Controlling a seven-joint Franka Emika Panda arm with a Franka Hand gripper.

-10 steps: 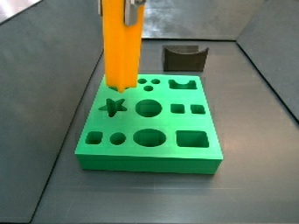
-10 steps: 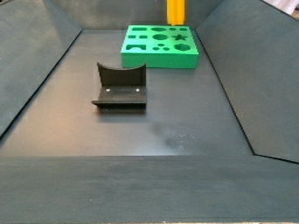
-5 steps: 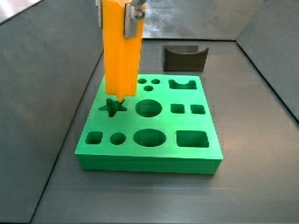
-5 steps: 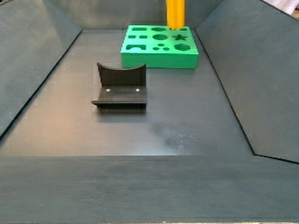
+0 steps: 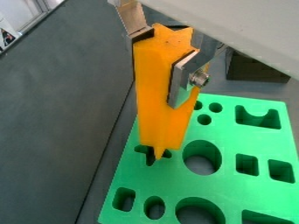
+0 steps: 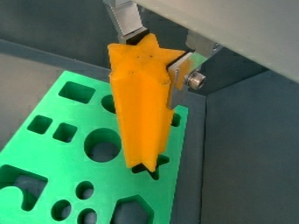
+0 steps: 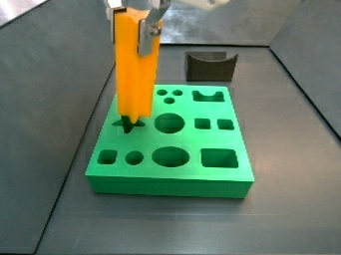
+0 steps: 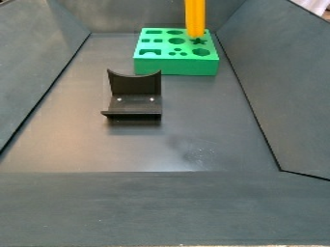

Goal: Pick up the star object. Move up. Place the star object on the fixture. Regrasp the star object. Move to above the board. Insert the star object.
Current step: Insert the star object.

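- Orange-yellow, the star object stands upright, its lower tip just above the star-shaped hole of the board.
- The hand clamps its top end, silver fingers on opposite sides.
- The fixture sits beyond the board, at 12 o'clock in a side view.

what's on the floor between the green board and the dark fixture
Nothing: in a side view, bare grey floor separates the board from the fixture. The gripper holds the star object over the board.

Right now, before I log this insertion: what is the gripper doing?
Gripper: shut on the star object, holding it upright with its lower end at the board's star hole.
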